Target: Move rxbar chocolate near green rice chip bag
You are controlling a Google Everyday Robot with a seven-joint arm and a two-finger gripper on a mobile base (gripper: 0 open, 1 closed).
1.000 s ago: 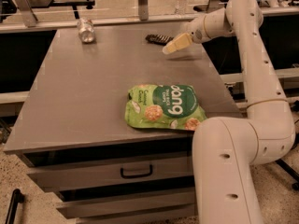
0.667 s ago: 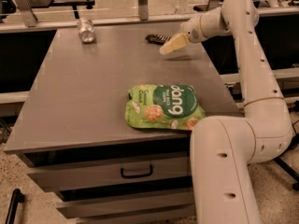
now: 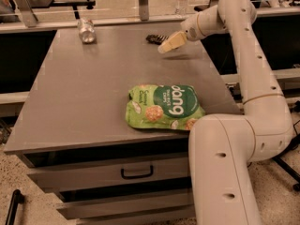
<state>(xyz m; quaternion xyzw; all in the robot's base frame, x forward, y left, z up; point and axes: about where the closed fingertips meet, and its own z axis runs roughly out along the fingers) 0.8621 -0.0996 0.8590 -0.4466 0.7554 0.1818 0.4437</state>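
The rxbar chocolate is a small dark flat wrapper lying near the far edge of the grey table. My gripper hangs just to the right of the bar, low over the table, and its tip partly covers the bar's right end. The green rice chip bag lies flat near the table's front right edge, with white "dang" lettering facing up. It is well apart from the bar.
A silver can lies on its side at the table's far left. My white arm curves along the table's right side, over the bag's right corner. Drawers with a dark handle sit below the tabletop. A railing runs behind the table.
My gripper has shifted slightly left, closer to the rxbar chocolate. The bar, bag and can have not moved.
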